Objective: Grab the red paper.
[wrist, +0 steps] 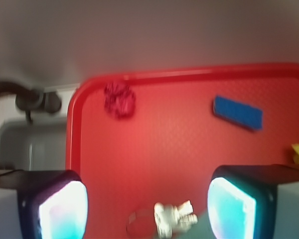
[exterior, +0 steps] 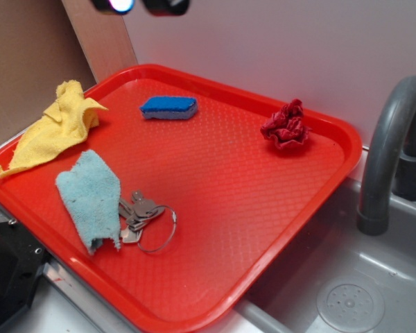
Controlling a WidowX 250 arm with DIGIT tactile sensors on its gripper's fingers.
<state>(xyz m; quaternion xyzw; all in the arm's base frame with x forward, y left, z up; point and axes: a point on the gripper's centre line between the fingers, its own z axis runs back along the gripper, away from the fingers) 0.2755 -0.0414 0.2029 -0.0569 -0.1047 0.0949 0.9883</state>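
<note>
The red paper (exterior: pixel 286 127) is a dark crimson crumpled wad lying near the far right corner of the bright red tray (exterior: pixel 229 208). In the wrist view the red paper (wrist: pixel 119 99) shows at the upper left of the tray (wrist: pixel 164 149), far ahead of the fingers. My gripper (wrist: pixel 147 211) hangs high above the tray, open, with nothing between its two glowing pads (wrist: pixel 62 211). In the exterior view only the gripper's underside (exterior: pixel 142 5) peeks in at the top edge.
On the tray lie a blue sponge (exterior: pixel 168 107), a yellow cloth (exterior: pixel 55 125), a light blue cloth (exterior: pixel 91 195) and a bunch of keys (exterior: pixel 144 215). A grey sink (exterior: pixel 347 291) with a curved faucet (exterior: pixel 388 139) sits to the right.
</note>
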